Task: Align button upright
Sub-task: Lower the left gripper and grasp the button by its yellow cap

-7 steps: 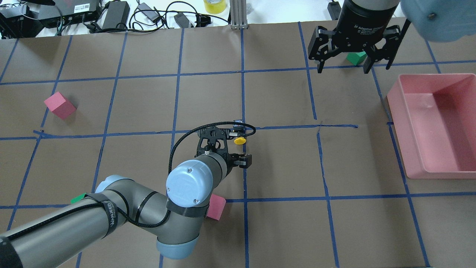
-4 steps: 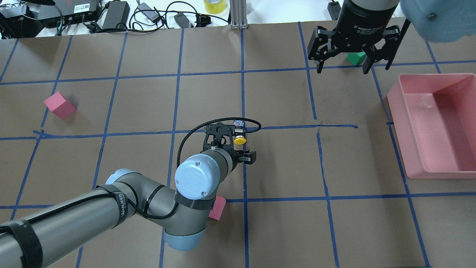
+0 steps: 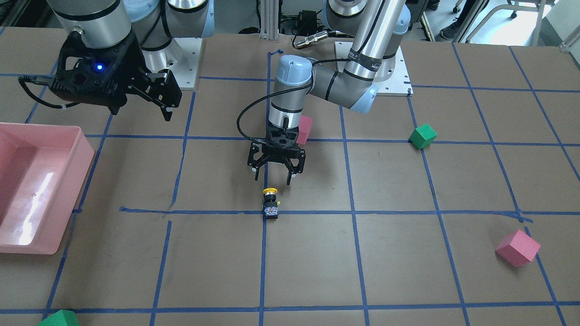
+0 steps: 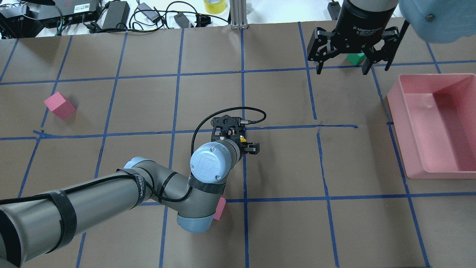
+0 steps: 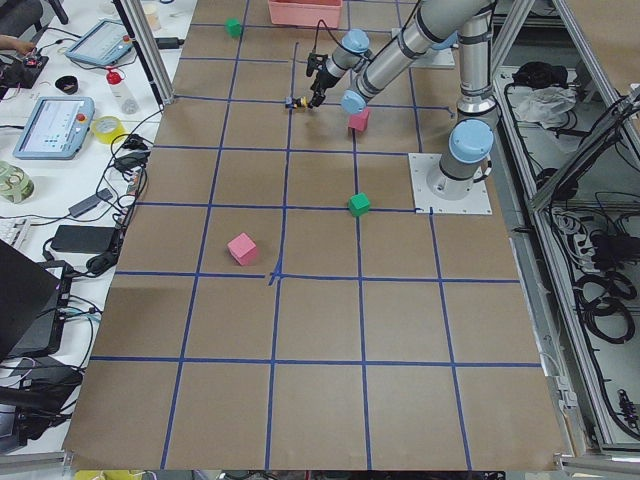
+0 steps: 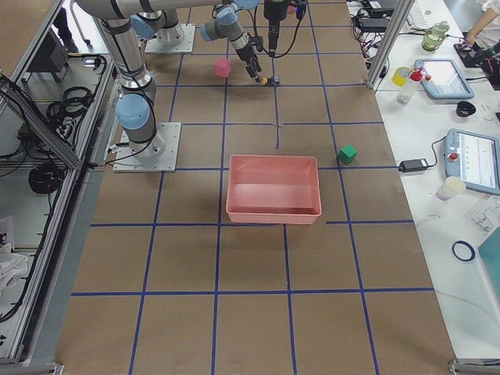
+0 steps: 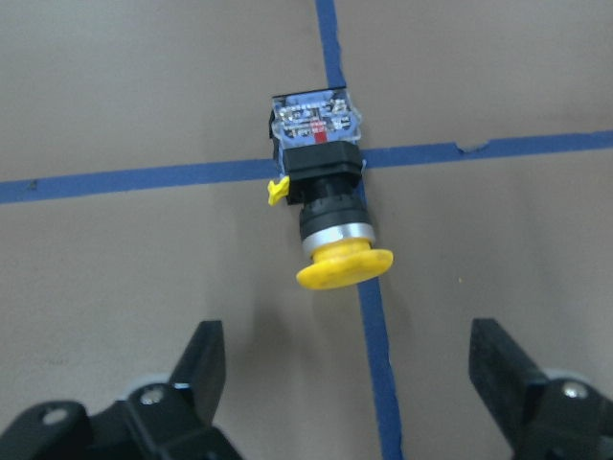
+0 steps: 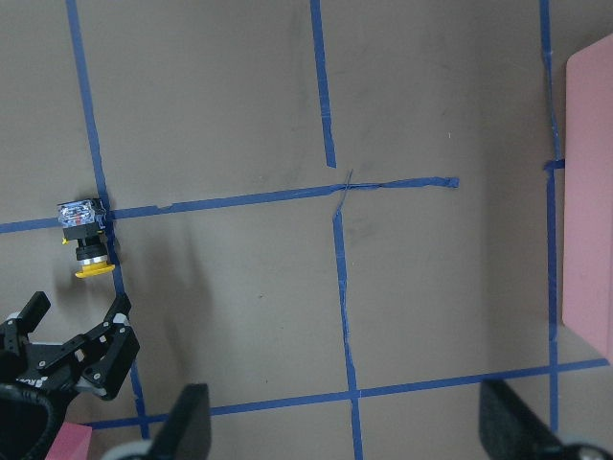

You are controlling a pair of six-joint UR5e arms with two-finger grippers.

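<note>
The button (image 7: 321, 196) lies on its side on a blue tape crossing, its yellow cap (image 7: 345, 269) pointing toward my left gripper. It also shows in the front view (image 3: 271, 202) and the right wrist view (image 8: 84, 240). In the overhead view only a bit of yellow (image 4: 242, 139) shows under the wrist. My left gripper (image 3: 273, 180) is open and empty, hovering just short of the cap, with both fingers low in the left wrist view (image 7: 350, 374). My right gripper (image 4: 352, 66) is open and empty, held high at the far right.
A pink bin (image 4: 405, 123) stands at the right edge. A pink cube (image 4: 220, 208) lies under my left elbow and another (image 4: 59, 105) at far left. A green cube (image 4: 356, 57) lies below my right gripper. Another green cube (image 3: 422, 136) lies by my left arm's base.
My left arm has swung right and forward, so the open gripper now sits over the button and hides most of its cap from overhead. The right arm has barely moved.
</note>
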